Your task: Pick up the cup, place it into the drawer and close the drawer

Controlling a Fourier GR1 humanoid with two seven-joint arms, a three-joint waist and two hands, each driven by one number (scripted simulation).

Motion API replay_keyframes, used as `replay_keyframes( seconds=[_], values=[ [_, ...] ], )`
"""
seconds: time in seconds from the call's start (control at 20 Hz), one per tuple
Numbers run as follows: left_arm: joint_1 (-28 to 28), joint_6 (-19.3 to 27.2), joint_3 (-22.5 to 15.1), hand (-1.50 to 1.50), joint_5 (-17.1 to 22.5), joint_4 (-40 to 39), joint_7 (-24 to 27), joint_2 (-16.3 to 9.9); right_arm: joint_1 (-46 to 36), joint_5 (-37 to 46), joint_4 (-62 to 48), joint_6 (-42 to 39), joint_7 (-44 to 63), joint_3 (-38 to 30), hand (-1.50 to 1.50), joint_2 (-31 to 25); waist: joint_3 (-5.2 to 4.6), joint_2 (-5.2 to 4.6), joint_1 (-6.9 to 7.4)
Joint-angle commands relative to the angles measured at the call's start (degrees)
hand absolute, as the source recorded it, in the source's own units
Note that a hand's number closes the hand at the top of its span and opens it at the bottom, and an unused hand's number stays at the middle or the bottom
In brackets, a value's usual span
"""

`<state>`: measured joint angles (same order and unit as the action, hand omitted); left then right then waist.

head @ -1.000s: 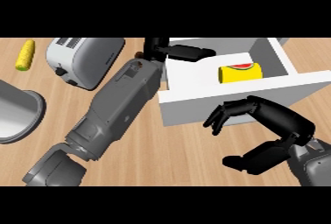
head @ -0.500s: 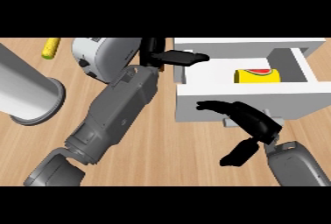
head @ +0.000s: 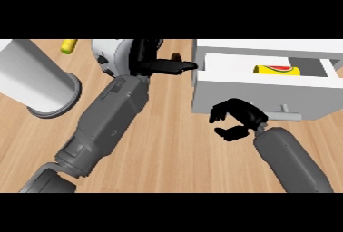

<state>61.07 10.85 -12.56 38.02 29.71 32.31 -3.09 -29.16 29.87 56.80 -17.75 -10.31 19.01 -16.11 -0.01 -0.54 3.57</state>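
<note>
The yellow cup [head: 277, 69] with a red and green mark lies on its side inside the open white drawer [head: 227, 97], near its front panel. My right hand [head: 236, 118] is at the drawer's front panel with its fingers curled and nothing in them, left of the drawer's handle [head: 286, 113]. My left hand [head: 155, 65] reaches across from the lower left. Its straight fingers [head: 179, 66] point right, at the drawer's far left corner.
A silver toaster [head: 110, 53] stands behind my left hand. A large grey cylinder [head: 32, 78] stands at the left, with a small yellow item [head: 67, 45] at the far edge beyond it. Bare wooden counter [head: 181, 154] lies between my forearms.
My right hand has moved up and left to the drawer's front panel. The drawer now shows less of its inside. The cup stays in the drawer and my left hand has moved left.
</note>
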Motion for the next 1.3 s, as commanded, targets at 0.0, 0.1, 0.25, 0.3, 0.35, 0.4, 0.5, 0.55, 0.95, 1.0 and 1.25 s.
replay_keyframes(
  seconds=[0.0,0.1,0.25,0.3,0.35,0.4,0.5,0.55,0.95,1.0,1.25],
  values=[
    [-4.8,-3.4,-0.3,-1.5,0.4,3.8,-1.0,-2.4,-4.5,1.6,-14.0,5.6,-7.6,-3.1,1.5,0.6,0.21,-0.24,1.79],
    [-5.2,-3.7,-0.2,-1.5,0.3,3.9,-0.1,-2.4,-8.7,-0.6,-17.1,6.1,-11.4,-6.9,1.5,-0.5,0.27,-0.79,2.31],
    [-7.5,-3.6,-1.2,-1.5,-0.1,6.8,-0.7,-2.6,-13.4,-1.4,-22.2,9.4,-11.4,-10.4,1.5,0.2,0.3,-0.62,3.84],
    [-7.5,-5.0,-0.3,-1.5,0.6,6.8,-1.5,-4.6,-13.6,-2.2,-23.5,9.5,-14.1,-11.9,1.5,-1.8,0.34,-0.97,3.89],
    [-7.7,-6.5,-0.6,-1.5,0.6,7.1,-1.5,-4.9,-17.0,-2.6,-24.7,7.8,-13.4,-12.8,1.5,-3.2,0.33,-1.33,4.75],
    [-8.3,-6.8,-0.8,-1.5,0.6,8.4,-3.0,-6.0,-18.4,-3.2,-26.0,8.9,-12.5,-14.1,1.5,-2.8,0.32,-0.87,5.17],
    [-9.3,-7.3,-0.7,-1.5,0.7,8.7,-2.7,-6.4,-20.0,-4.3,-27.9,9.1,-14.6,-16.5,1.5,-5.6,0.37,-1.47,5.52],
    [-10.9,-6.9,-1.2,-1.5,0.4,8.6,-1.5,-4.8,-22.0,-3.4,-29.0,9.2,-13.0,-16.0,1.5,-5.7,0.3,-1.59,5.39],
    [-10.2,-9.6,-1.3,-1.5,0.7,10.7,-3.8,-7.6,-25.3,-7.2,-28.3,6.2,-10.1,-19.6,1.5,-8.3,0.24,-2.12,7.43],
    [-11.2,-9.8,-1.7,-1.5,0.4,11.1,-3.7,-7.9,-24.0,-8.1,-28.1,6.3,-11.2,-20.5,1.5,-9.0,0.33,-1.94,7.63],
    [-12.7,-11.6,-1.8,-1.5,0.7,11.6,-3.6,-8.7,-24.5,-9.3,-26.2,2.2,-10.5,-20.8,1.5,-11.5,0.17,-2.21,8.7]
  ],
)
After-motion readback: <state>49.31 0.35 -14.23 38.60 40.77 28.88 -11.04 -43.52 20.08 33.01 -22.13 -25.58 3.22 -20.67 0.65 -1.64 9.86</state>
